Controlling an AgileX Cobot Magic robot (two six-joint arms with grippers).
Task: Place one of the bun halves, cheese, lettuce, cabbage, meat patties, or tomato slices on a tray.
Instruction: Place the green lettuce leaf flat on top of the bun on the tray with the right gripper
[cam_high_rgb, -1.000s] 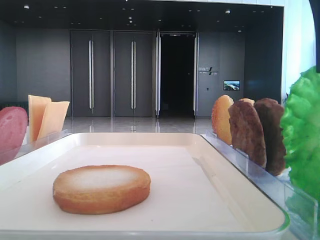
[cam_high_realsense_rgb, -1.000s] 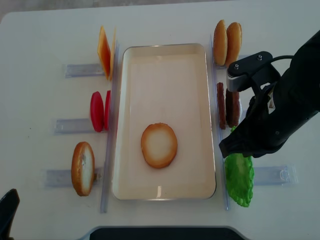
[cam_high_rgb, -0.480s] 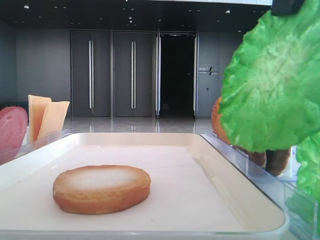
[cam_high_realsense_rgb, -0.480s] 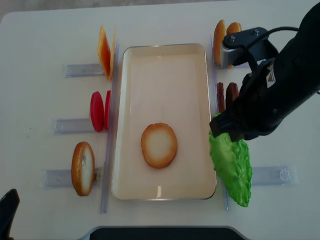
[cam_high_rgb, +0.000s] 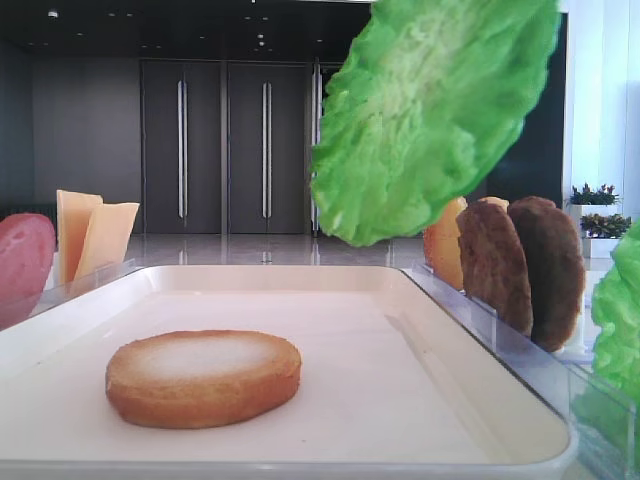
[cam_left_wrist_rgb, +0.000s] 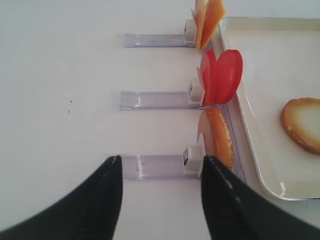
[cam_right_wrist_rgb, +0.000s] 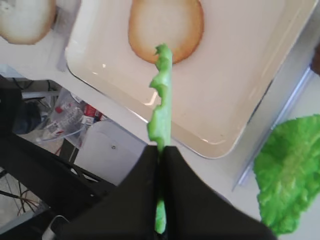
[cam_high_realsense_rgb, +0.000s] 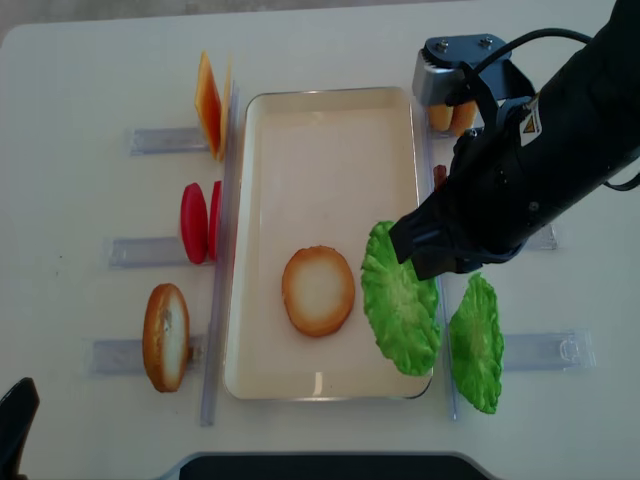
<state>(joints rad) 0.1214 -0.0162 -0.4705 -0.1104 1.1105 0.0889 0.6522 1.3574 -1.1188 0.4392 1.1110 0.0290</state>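
My right gripper is shut on a green ruffled lettuce leaf, which hangs over the right side of the cream tray. In the right wrist view the leaf shows edge-on, pinched between the shut black fingers, with its tip above the bun half lying pale face up in the tray. From the low view the lettuce floats well above the tray floor and the bun half. My left gripper stands open over bare table, holding nothing.
Clear racks flank the tray. On the left stand cheese, tomato slices and a bun half. On the right are another lettuce leaf, meat patties and buns, partly hidden by my right arm.
The right gripper has lifted the lettuce leaf out of its rack and carried it left, from beside the tray to over its right side. The left gripper has not moved.
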